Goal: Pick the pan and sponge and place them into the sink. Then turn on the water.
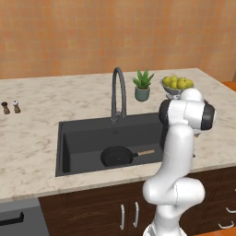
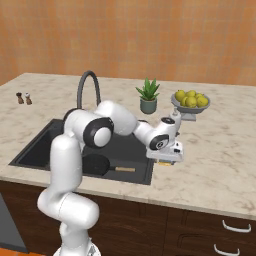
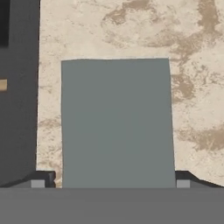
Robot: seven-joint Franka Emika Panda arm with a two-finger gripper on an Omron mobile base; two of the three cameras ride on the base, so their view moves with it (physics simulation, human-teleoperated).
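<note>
The sponge [image 3: 116, 122] lies on the marble counter just right of the sink [image 3: 17, 109], its grey-green layer facing up. In the right base view just a yellow sliver of the sponge [image 2: 165, 163] peeks out under the hand. My gripper [image 3: 113, 181] is open and low over it, one fingertip [image 3: 43, 179] at each side of the block. In the right base view the gripper [image 2: 166, 160] points down at the counter. The black pan [image 1: 117, 156] rests in the sink [image 1: 83, 138], wooden handle pointing right. The pan [image 2: 95, 164] is partly behind my arm. No stream falls from the faucet [image 1: 118, 92].
A potted plant [image 1: 142, 85] and a bowl of lemons [image 1: 177, 84] stand behind the sink's right end. Two small shakers [image 1: 10, 107] sit far left on the counter. The counter's front edge runs close below the sink, with cabinet doors underneath.
</note>
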